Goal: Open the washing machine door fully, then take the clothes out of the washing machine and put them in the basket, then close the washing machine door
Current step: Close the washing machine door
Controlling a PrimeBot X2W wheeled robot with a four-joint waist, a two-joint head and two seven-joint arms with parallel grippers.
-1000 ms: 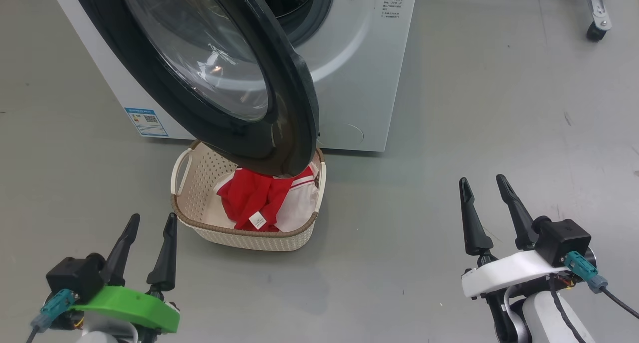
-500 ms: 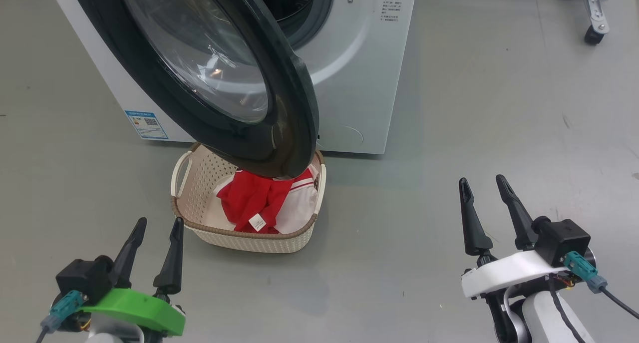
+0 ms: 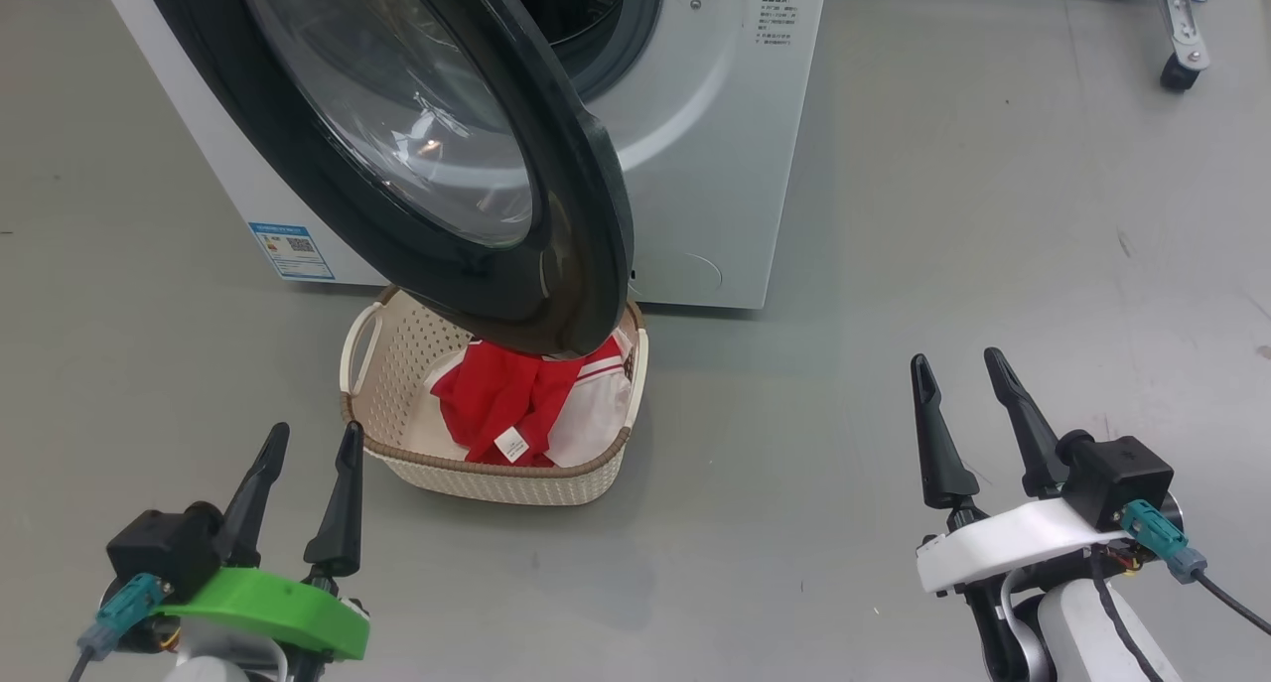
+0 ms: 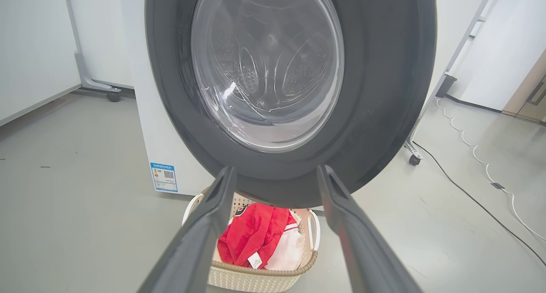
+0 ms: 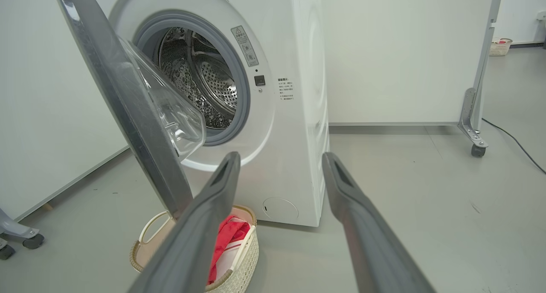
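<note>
Both grippers stand wide and empty in the head view: left gripper (image 3: 316, 429) near the basket (image 3: 477, 459), right gripper (image 3: 955, 356) well apart. Red clothes (image 3: 496, 394) lie in the basket beneath the swung-out washing machine door (image 3: 586, 215). Left wrist view faces the door's outer side. Right wrist view shows a bare drum (image 5: 213, 84), so closing seems due: press that outer side evenly near its free edge until it latches.

Labels (image 3: 293, 250) on the washing machine (image 3: 715, 166) are illegible.
</note>
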